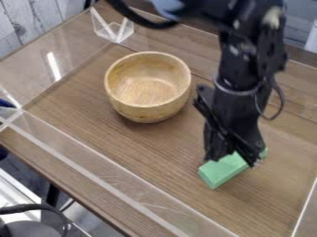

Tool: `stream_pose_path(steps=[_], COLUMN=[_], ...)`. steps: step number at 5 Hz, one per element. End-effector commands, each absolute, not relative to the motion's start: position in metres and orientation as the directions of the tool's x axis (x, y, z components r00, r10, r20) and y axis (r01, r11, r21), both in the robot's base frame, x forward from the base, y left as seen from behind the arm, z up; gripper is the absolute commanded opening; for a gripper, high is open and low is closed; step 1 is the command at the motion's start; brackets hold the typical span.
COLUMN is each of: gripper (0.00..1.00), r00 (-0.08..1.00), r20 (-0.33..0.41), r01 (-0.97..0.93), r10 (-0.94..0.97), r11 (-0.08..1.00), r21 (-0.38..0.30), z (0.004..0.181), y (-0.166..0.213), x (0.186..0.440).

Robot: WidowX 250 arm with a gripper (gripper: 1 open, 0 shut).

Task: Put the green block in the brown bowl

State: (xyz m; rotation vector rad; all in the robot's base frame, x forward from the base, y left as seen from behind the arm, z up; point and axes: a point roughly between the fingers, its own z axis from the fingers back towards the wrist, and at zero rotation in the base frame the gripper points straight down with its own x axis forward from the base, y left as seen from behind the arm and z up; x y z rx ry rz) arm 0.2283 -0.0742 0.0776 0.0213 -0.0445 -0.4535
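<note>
1. At the near right of the table (99, 139), your gripper (239, 155) pointed straight down, fingers empty above the block (223, 171).
2. The block lay below the fingertips, flat on the wood.
3. The bowl (139, 112) stood upright to the left and farther back, well apart from the block. Nothing showed inside it.
4. Progress, as I judged it: the grasp and the lift were still to be done. The carry and the drop were both left, so you were still at the start.
5. For the next move you needed to go back down with open fingers and grasp the block. After that came a traverse up and left until the block hung over the bowl's middle, then the release.
6. Risks:
   - If you gripped the block by one end, it could swing or slip during the traverse.
   - The block looked long against the bowl's mouth. Dropped off-centre, it could land across the rim instead of inside.
</note>
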Motion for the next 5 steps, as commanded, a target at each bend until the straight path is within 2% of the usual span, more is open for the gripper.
stream_pose_path(steps=[1, 2, 3, 4, 5], gripper=[0.0, 0.0, 1.0, 0.0, 0.0], r00=[0.897, 0.895, 0.887, 0.918, 0.945], r20=[0.122, 0.103, 0.072, 0.1, 0.122], r01=[0.418, 0.425, 0.446, 0.371, 0.293], r10=[-0.425, -0.434, -0.456, -0.383, -0.304], r11=[0.905, 0.9, 0.886, 0.921, 0.951], r21=[0.082, 0.102, 0.123, 0.116, 0.103], z=[0.117, 0.098, 0.078, 0.097, 0.11], y=[-0.072, -0.079, -0.091, -0.068, -0.044], x=[0.234, 0.236, 0.239, 0.234, 0.228])
